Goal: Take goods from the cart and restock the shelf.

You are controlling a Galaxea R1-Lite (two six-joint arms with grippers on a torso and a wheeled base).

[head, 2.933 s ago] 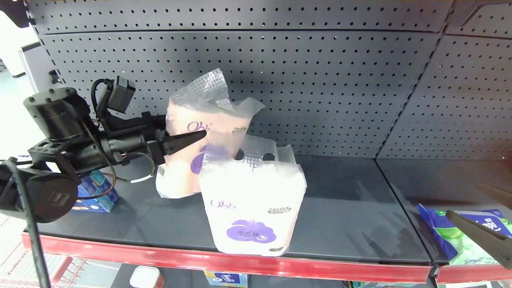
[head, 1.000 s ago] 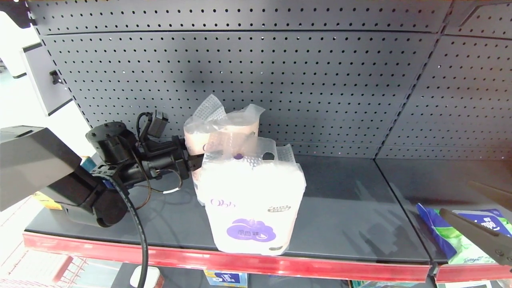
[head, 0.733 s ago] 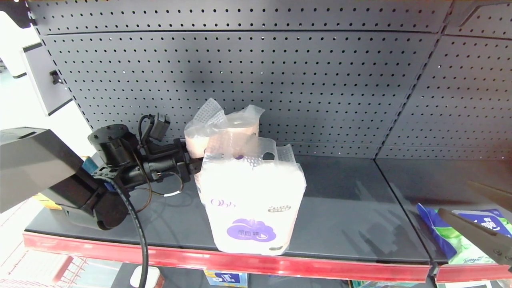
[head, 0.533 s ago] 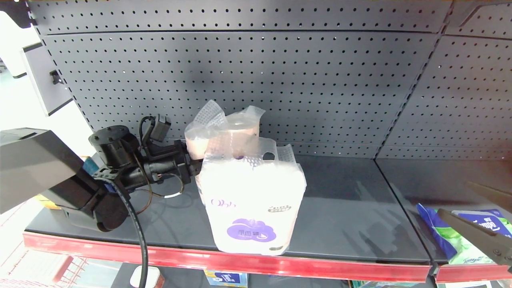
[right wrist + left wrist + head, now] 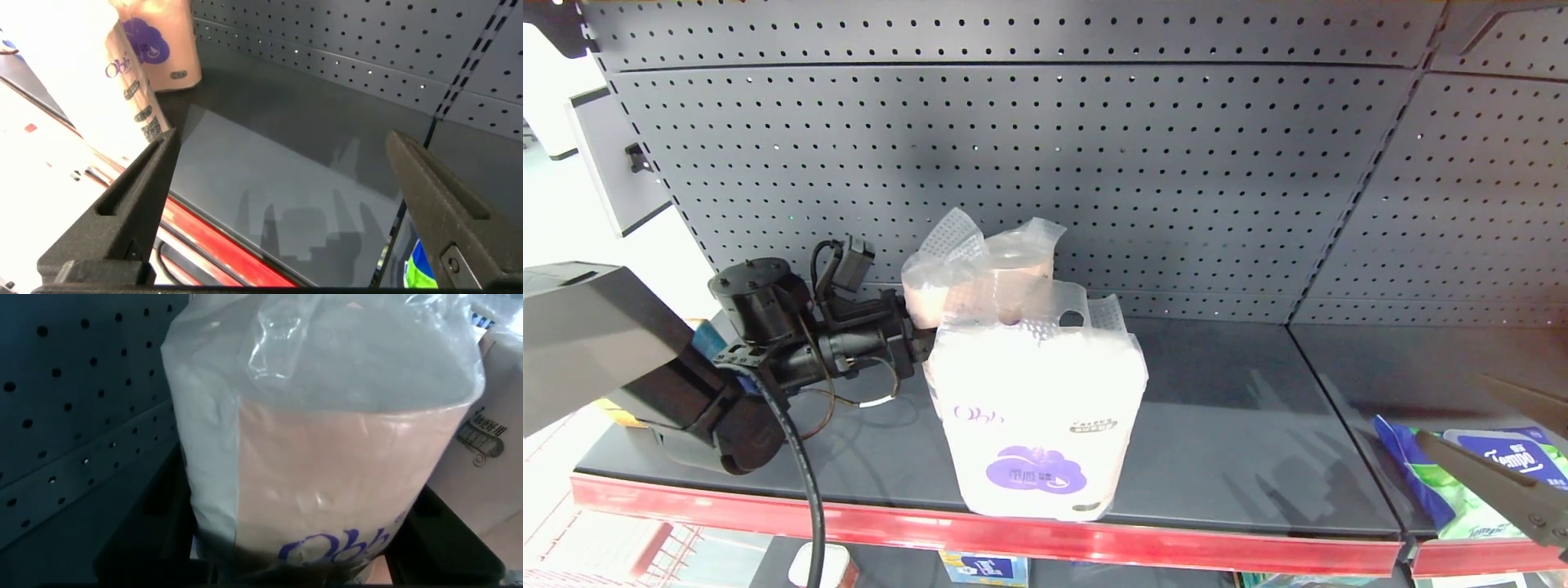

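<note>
A: Shelf point(image 5: 1241, 425) carries the white front pack point(image 5: 1037, 425) at its red edge point(image 5: 1176, 551). Pink pack point(image 5: 1005, 269) sits directly behind the front pack, apparently touching it, with the left gripper point(image 5: 294, 531) clamped on it.
B: Right gripper point(image 5: 282, 155)?
A: Open, empty, well right of the front pack. Risk: left pull-out snags film and knocks the front pack off the edge.

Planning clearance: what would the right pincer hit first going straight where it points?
Probably the bare shelf board, right of the white tissue pack; depth is unclear.
</note>
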